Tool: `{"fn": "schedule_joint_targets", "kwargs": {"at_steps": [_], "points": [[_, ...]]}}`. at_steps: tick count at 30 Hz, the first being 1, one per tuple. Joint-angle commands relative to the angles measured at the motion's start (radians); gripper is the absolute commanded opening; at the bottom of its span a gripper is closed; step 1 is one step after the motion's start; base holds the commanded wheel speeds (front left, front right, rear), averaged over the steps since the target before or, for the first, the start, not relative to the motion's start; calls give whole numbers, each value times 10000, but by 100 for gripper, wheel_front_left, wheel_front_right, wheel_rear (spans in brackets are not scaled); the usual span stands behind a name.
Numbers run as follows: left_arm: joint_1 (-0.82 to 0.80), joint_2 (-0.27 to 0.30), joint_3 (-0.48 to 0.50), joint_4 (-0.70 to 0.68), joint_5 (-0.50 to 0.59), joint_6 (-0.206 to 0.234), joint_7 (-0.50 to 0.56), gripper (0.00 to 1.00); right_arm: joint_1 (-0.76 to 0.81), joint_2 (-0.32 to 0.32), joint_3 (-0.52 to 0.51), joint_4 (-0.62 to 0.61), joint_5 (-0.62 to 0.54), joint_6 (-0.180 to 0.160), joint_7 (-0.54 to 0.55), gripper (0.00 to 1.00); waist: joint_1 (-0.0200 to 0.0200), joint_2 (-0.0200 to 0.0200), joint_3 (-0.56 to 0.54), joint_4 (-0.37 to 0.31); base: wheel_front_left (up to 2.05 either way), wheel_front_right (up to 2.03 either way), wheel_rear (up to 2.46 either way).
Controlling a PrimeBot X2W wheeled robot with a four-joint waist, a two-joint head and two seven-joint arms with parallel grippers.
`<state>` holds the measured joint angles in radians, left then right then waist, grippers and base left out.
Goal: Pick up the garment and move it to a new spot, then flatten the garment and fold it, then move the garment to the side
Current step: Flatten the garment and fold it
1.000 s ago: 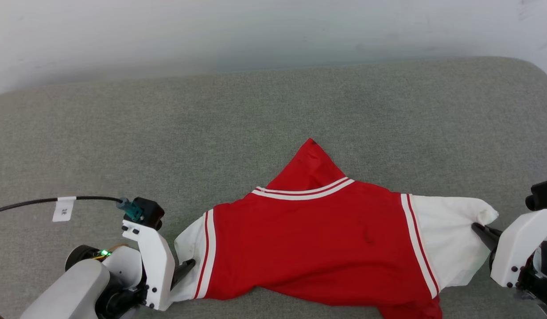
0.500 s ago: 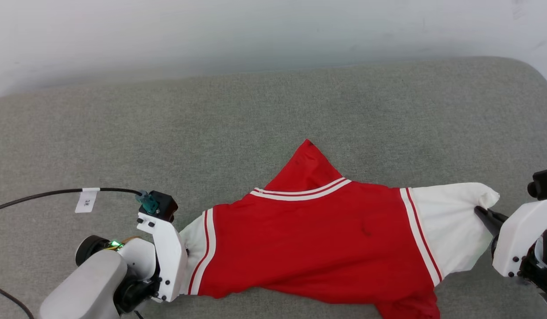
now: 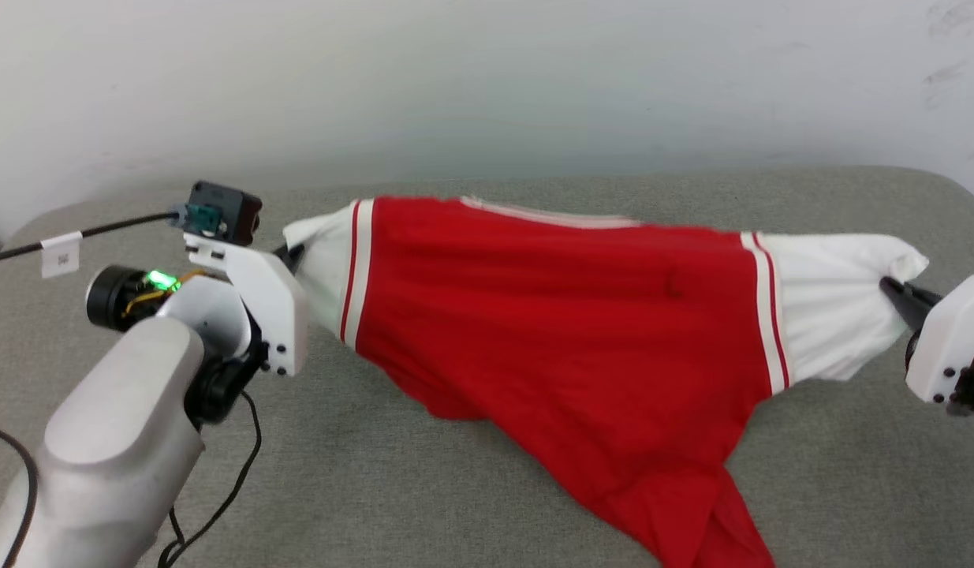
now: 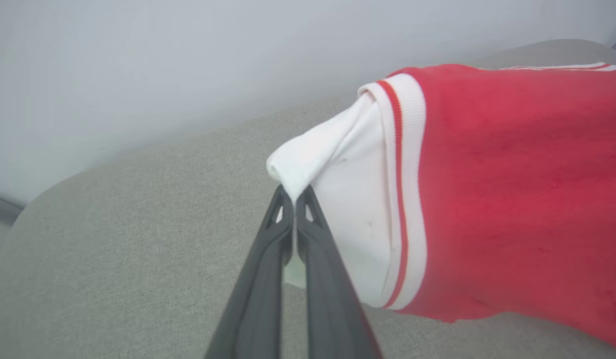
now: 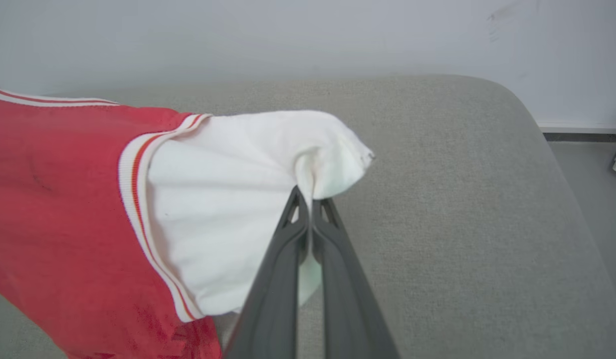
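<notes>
Left jaws and right jaws clamp the garment [image 3: 565, 315] by white ends

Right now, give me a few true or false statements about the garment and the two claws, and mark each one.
1. The left claw is shut on a white end of the garment. True.
2. The right claw is open and clear of the cloth. False: it is shut on the other white end.
3. The garment lies flat and folded. False: it hangs stretched between the claws, a red part drooping low.
4. The padded surface beneath is grey. True.
</notes>
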<state>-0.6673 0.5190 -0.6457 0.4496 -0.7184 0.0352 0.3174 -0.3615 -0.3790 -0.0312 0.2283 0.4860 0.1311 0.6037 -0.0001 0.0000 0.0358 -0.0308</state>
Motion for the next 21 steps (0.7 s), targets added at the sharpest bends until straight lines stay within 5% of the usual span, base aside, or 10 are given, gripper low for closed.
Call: {"fn": "schedule_joint_targets", "kwargs": {"at_steps": [1,10,21], "points": [[-542,-118,95,206,198,91,-297,0,-505,-212,76,251,-11,-8,-108,0,1,0,6,117,0,0,0],[-3402,-669,519,1099,1035,383,-1789,0,-3342,-1090,762,929,-75,-10,-898,0,1,0,1106,246,0,0,0],[-7044,-636,1232,1994,1541,345,-3196,0,-7923,-1696,1305,1794,-554,-11,-2700,0,1,0,3315,-50,0,0,0]]}}
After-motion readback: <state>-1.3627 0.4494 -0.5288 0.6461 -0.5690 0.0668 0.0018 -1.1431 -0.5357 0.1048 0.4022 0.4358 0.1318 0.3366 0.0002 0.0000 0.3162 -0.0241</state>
